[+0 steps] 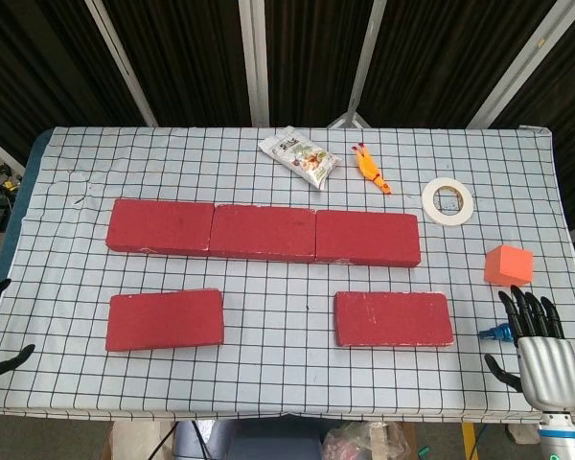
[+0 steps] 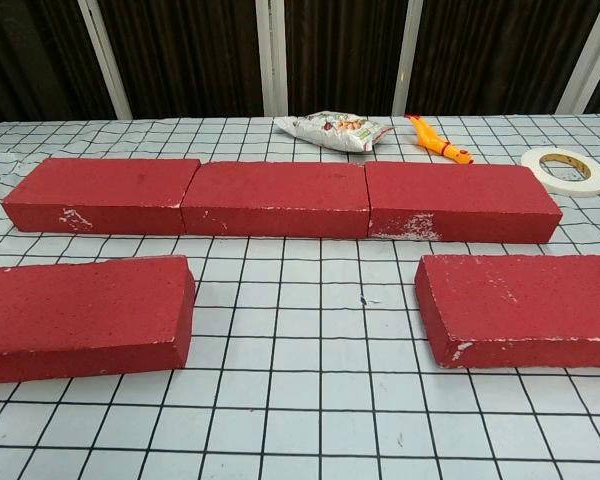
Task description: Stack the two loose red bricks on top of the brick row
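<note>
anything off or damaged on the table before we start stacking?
Mostly cosmetic. The right row brick has white scuffing along its front lower edge, and the left loose brick lies slightly skewed to the grid. The right loose brick has a chipped near corner. Nothing spilled.

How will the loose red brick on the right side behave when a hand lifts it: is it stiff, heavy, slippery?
The right loose brick looks like a solid flat block, so probably stiff and unlikely to roll or tip. Its rough, chipped surface suggests it will not slip easily. It is wide compared with the right hand, so it may be heavy and awkward to grasp.
</note>
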You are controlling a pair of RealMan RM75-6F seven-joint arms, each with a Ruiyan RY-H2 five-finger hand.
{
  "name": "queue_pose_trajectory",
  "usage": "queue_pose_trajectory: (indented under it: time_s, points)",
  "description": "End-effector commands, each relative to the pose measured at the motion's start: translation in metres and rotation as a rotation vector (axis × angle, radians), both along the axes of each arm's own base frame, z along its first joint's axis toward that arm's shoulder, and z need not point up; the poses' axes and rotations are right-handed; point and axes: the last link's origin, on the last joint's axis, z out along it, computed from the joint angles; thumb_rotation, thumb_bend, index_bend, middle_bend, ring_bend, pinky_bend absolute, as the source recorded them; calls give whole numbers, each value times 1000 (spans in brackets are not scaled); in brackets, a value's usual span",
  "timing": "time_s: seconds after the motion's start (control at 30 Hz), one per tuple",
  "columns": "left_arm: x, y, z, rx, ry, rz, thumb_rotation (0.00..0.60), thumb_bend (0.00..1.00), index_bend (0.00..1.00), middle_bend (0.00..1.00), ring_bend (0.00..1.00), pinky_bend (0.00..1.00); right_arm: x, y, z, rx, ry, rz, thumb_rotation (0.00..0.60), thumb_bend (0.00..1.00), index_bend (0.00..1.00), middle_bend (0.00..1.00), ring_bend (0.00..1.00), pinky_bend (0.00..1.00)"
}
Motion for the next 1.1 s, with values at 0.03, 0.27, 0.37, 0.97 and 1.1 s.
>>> queue_pose_trajectory:
  time_s: [0.03, 0.27, 0.37, 0.97, 1.1]
  points:
    - [0, 0, 0, -2, 2, 0, 600, 0, 135, 16, 0, 76, 0, 0, 0, -1, -4, -3, 600, 236, 49, 0, 0, 0]
    - [1, 0, -1, 2, 6, -1, 600, 0, 135, 16, 0, 76, 1, 1, 1, 3, -10, -7, 600, 236, 49, 0, 0, 0]
    - [2, 0, -2, 1, 5, -4, 600, 0, 135, 16, 0, 76, 2, 3, 1, 13, -22, -7, 600, 236, 49, 0, 0, 0]
    - [2, -1, -2, 3, 0, 4, 600, 0, 136, 19, 0, 75, 15, -2, -21, 152, -27, -22, 600, 194, 31, 0, 0, 0]
    - [1, 0, -2, 1, 3, 9, 600, 0, 136, 18, 0, 76, 28, -13, -27, 210, -7, -31, 600, 189, 2, 0, 0, 0]
